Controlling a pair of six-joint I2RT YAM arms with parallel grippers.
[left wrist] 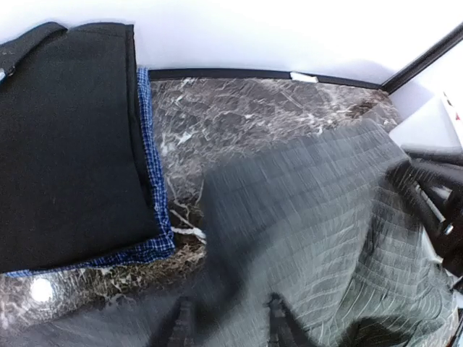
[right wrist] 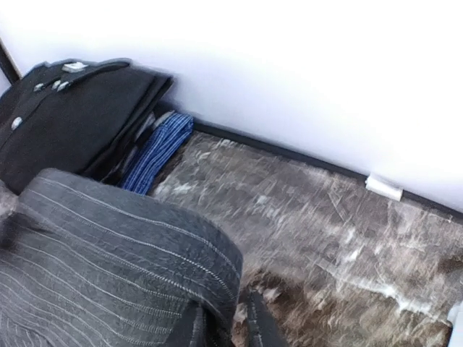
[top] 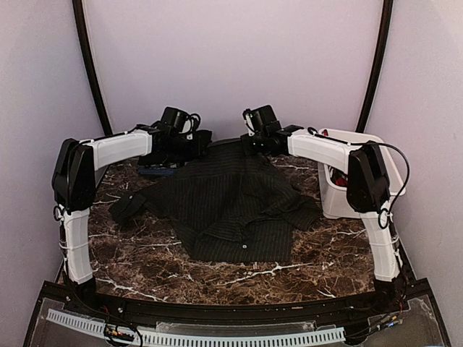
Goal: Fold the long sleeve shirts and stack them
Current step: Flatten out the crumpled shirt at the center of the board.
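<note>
Reaching to the far side of the brown marble-patterned table [top: 145,253] in the top view, the left gripper [top: 176,144] and right gripper [top: 257,142] sit at the two far corners of the large black pinstriped shirt [top: 231,206], which lies spread mid-frame. Taking both corners at once would let that edge fold over evenly. A white plastic basket [top: 336,199] stands at the right, apart from the body of the shirt.

In the left wrist view, blurred pinstriped cloth runs down between the fingers [left wrist: 182,325], which stand somewhat apart; I cannot tell whether they grip it. At the left of the frame a folded plain black shirt [left wrist: 69,144] rests on a blue checked garment [left wrist: 148,249], just beside the pinstriped shirt, so a careless sweep could nudge that stack.

In the right wrist view, the fingers [right wrist: 258,325] are narrow but opening, letting go of a raised roll of the pinstriped hem. The stack sits at the upper left, apart from them.
</note>
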